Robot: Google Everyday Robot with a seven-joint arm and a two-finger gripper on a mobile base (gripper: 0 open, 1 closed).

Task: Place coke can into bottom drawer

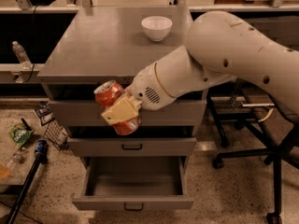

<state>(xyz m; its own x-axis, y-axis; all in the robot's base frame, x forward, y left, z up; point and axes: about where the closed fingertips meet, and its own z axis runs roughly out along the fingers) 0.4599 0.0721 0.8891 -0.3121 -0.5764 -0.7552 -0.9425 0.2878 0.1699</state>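
My gripper (pixel 119 110) is shut on the coke can (pixel 110 95), a red-orange can with a silver top, held tilted with its top to the upper left. The can hangs in front of the top drawer's face, above the bottom drawer (pixel 133 202). The bottom drawer is pulled open toward me and its grey inside is bare. One cream-coloured finger (pixel 121 110) lies across the can's front; the other is hidden behind the can.
A white bowl (pixel 156 27) stands at the back of the grey cabinet top (pixel 93 45). The middle drawer (pixel 132 146) is shut. A clear bottle (pixel 19 52) stands on a ledge at left. Litter and a blue-tipped pole (pixel 29 181) lie at left; a black chair base (pixel 261 157) stands at right.
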